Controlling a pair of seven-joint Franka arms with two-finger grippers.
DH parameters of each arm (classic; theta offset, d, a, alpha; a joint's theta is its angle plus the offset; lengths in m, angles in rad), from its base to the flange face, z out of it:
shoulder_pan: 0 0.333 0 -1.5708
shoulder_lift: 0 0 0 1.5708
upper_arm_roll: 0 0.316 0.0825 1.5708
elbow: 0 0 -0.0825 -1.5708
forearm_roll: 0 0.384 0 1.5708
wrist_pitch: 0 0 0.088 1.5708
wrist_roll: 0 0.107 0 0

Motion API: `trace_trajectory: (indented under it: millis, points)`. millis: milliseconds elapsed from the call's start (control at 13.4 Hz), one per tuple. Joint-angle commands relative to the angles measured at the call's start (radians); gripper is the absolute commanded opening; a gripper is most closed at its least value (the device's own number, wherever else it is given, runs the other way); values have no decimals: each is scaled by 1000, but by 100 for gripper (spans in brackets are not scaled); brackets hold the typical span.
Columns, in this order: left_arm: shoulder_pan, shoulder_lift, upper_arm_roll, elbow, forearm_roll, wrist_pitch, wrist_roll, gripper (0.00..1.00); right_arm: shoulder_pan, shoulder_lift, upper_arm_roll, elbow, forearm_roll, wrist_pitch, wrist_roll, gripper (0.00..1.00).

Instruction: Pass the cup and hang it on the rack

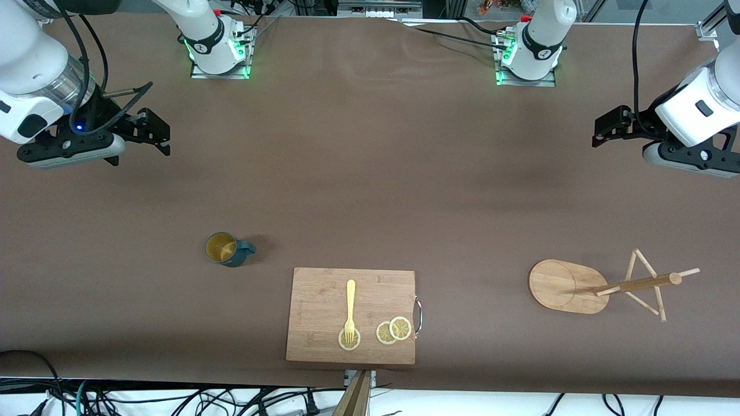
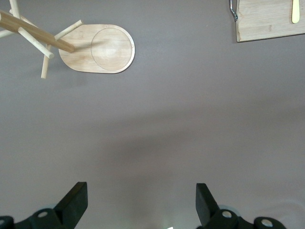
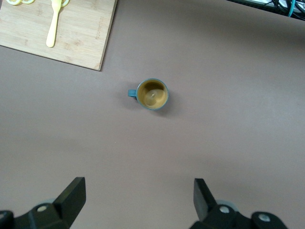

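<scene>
While cup (image 1: pixel 224 249) stands upright, rack (image 1: pixel 569 286) apart

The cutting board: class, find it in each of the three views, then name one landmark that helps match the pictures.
Front view: the cutting board lies at the near table edge, between the cup and the rack.
Left wrist view: only one corner, at the picture's edge.
Right wrist view: a corner shows.
Shared landmark: the yellow fork on it.

table (image 1: pixel 370 173) brown | on it: cup (image 1: pixel 222 248) | cutting board (image 1: pixel 324 300) | rack (image 1: pixel 569 286)
</scene>
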Motion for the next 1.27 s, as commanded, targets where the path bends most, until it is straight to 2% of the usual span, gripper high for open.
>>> trace_trajectory:
  millis: [0,373,522,896,1194]
  points:
    - [2,14,-4,32,16,-11,-12,100,-3,-14,4,-17,8,2,5,100]
    - [2,14,-3,32,16,-11,-12,100,-5,-2,1,-5,10,-6,4,100]
    - [2,14,-3,32,16,-11,-12,100,-6,61,1,-2,-2,-30,-6,100]
    - [2,14,-3,34,15,-11,-12,100,-25,81,-3,-2,-9,-21,-9,100]
    - [2,14,-3,34,15,-11,-12,100,-37,202,-6,-8,-15,-35,-9,100]
